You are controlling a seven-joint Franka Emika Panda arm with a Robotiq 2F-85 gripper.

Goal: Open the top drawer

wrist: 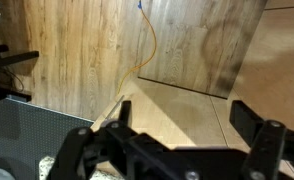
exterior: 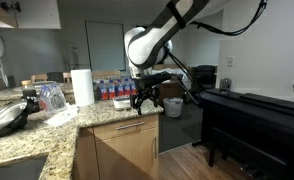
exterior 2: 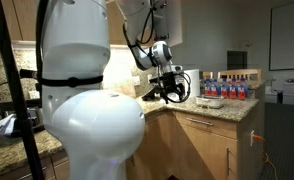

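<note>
Kitchen corner, granite counter [exterior: 47, 138] wrapping round wood cabinets. Found the gripper [exterior: 147, 104] hanging from the arm [exterior: 152, 40] just above the counter's outer corner, pointed downward, apparently clear of the stone. Saw the gripper [exterior 2: 170, 93] in both exterior views, dark against the pale wall. Read the jaws as spread wide: in the wrist view, caught the gripper [wrist: 172, 150] along the bottom edge, one finger [wrist: 82, 152] far to one side and its mate far to the other, nothing between them. Placed the top drawer [exterior: 105, 129] directly below the gripper, right under the counter lip, above the taller cabinet door [exterior: 127, 158]. Judged it closed, front flush with the neighbouring wood, silver bar handle [exterior: 127, 126] lying horizontal across its middle and untouched. Could not pick the drawer out with any certainty in the wrist view, filled mostly with wood grain and crossed by a thin yellow cord [wrist: 147, 40]. Noted on the counter, well back from the gripper, a white paper towel roll [exterior: 82, 87] standing upright and, beside it, a row of bottles [exterior: 112, 91] with red and blue labels. Marked a black piano [exterior: 252, 120] standing apart across the wood floor, and the robot's white body [exterior 2: 87, 100] filling the foreground of an exterior view.
</note>
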